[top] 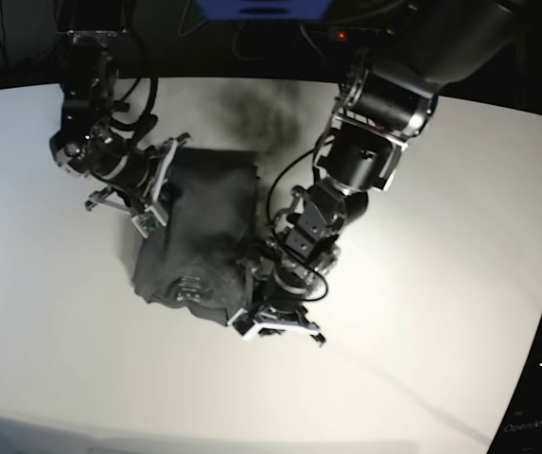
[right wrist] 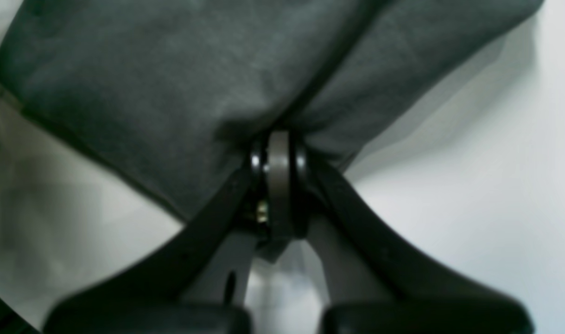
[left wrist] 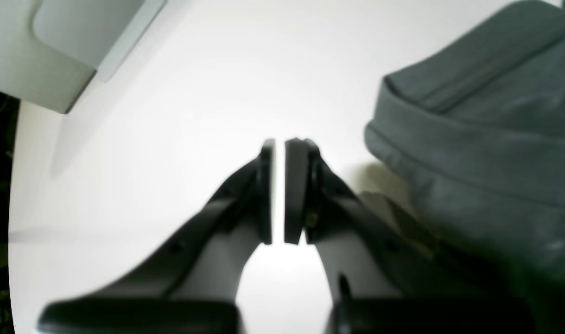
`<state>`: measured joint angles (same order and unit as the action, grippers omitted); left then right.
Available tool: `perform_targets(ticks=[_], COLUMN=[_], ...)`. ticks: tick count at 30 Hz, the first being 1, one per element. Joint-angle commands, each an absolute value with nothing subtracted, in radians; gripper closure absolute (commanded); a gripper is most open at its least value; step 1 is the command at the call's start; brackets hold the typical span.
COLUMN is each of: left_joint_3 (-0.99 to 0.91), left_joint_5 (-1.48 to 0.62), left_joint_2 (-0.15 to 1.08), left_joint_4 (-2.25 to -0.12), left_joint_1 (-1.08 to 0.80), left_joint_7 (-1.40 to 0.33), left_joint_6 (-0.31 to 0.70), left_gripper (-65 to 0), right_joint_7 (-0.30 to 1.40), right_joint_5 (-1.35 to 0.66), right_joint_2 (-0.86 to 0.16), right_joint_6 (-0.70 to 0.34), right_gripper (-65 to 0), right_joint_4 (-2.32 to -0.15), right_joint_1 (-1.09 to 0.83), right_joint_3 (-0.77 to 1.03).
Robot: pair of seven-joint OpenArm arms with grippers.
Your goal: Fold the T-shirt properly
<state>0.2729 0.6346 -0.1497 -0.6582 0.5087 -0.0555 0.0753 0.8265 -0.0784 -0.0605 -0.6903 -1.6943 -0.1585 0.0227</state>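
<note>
Dark grey T-shirt (top: 198, 232) lying in a rough folded bundle on the white table (top: 422, 312), left of centre in the base view, wrinkled, with a small pale tag mark near the edge at 6 o'clock. Layered folds with a stitched seam showing in the left wrist view (left wrist: 486, 139), at 3 o'clock from the gripper there.

Right gripper (right wrist: 279, 139) clamped on a pinch of the cloth: fabric bunched and drawn into creases that run toward the closed tips, the rest spreading up toward 12 o'clock in that view. In the base view, seen at the bundle's 9 o'clock side (top: 148, 189), pressed against the cloth.

Left gripper (left wrist: 279, 144) nearly closed, only a thin slit of light between the flat pads, nothing between them. Hanging over bare table just beside the shirt, apart from the cloth. In the base view, sitting at the bundle's 5 o'clock corner (top: 275, 322), pointing down toward the table.

Pale grey block-shaped object (left wrist: 64, 41) at 10 o'clock in the left wrist view, too blurred to tell what.
</note>
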Motion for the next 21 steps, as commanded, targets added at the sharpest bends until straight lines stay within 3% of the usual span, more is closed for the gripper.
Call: perform_targets(ticks=[1, 6, 15, 21], left_joint_3=[0.274, 0.272, 0.268, 0.252], left_joint_5=[0.636, 0.636, 0.644, 0.645], left_joint_2=[-0.157, -0.153, -0.114, -0.024], left_joint_4=[-0.679, -0.743, -1.055, -1.287], left_joint_1=[0.538, 0.507, 0.355, 0.200], left_joint_7=[-0.028, -0.036, -0.044, -0.219], left_joint_6=[0.059, 0.058, 0.065, 0.067], left_gripper=[-3.7, -3.7, -3.7, -3.7], right_joint_7=[0.832, 0.829, 0.840, 0.832], right_joint_5=[-0.079, -0.079, -0.077, -0.077], right_joint_2=[-0.065, -0.102, -0.116, -0.150], right_joint_6=[-0.698, -0.698, -0.698, -0.698], right_gripper=[-0.7, -0.7, -0.7, -0.7], right_joint_4=[-1.707, -1.709, -1.850, -1.848], right_joint_1=[-0.157, -0.143, -0.134, -0.151], right_joint_3=[0.036, 0.059, 0.064, 0.142])
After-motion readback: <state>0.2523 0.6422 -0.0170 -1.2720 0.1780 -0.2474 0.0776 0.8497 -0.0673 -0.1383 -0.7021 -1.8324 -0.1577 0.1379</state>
